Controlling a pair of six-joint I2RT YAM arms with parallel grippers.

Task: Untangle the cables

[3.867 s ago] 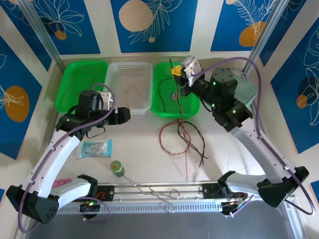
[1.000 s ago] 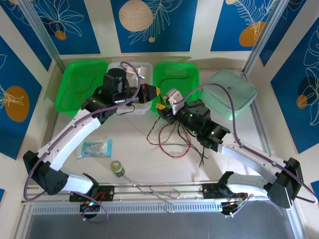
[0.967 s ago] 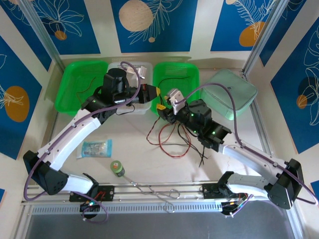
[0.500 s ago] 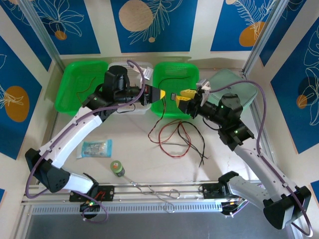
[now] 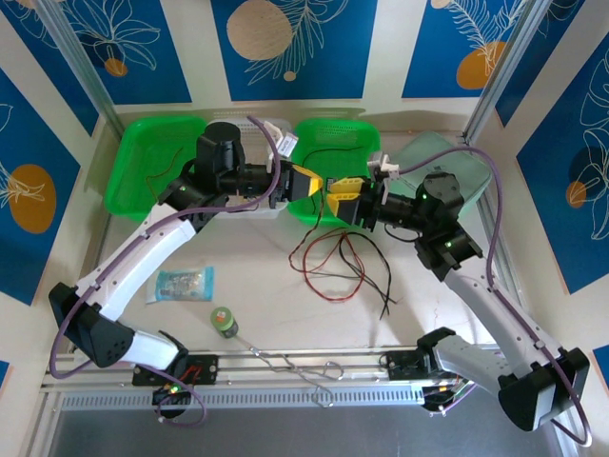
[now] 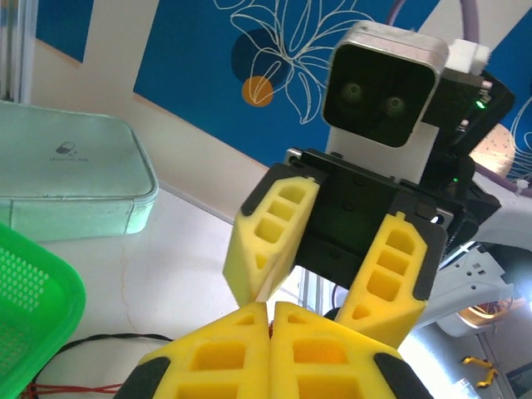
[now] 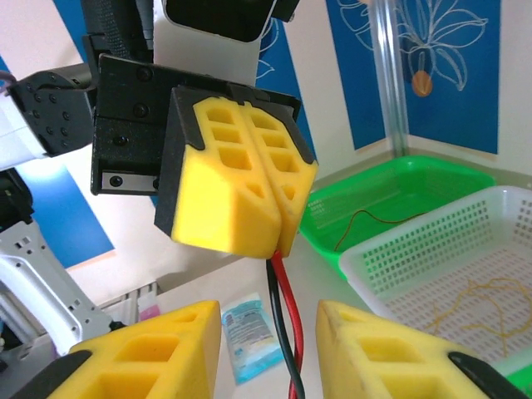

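My left gripper (image 5: 317, 187) is shut on the upper ends of a red and a black cable (image 7: 278, 308), which hang from its yellow pads (image 7: 249, 191). The rest of the cables (image 5: 338, 262) lies in loose red and black loops on the table below. My right gripper (image 5: 335, 198) faces it tip to tip and is open. In the right wrist view, the two hanging cables pass between the open fingers of my right gripper (image 7: 266, 320) without touching them. The left wrist view shows my left gripper (image 6: 271, 307) shut, with the right gripper (image 6: 306, 291) open just beyond.
Two green trays (image 5: 152, 162) (image 5: 343, 138) flank a white basket (image 5: 249, 133) at the back; thin wires lie in them. A pale green case (image 5: 447, 162) sits back right. A blue packet (image 5: 181, 283), a small green round thing (image 5: 225, 321) and a bent silver wire (image 5: 295, 367) lie near the front.
The two grippers have closed in on each other above the table's middle. The right one has come lower, and its open fingers now straddle the cables hanging from the left gripper.
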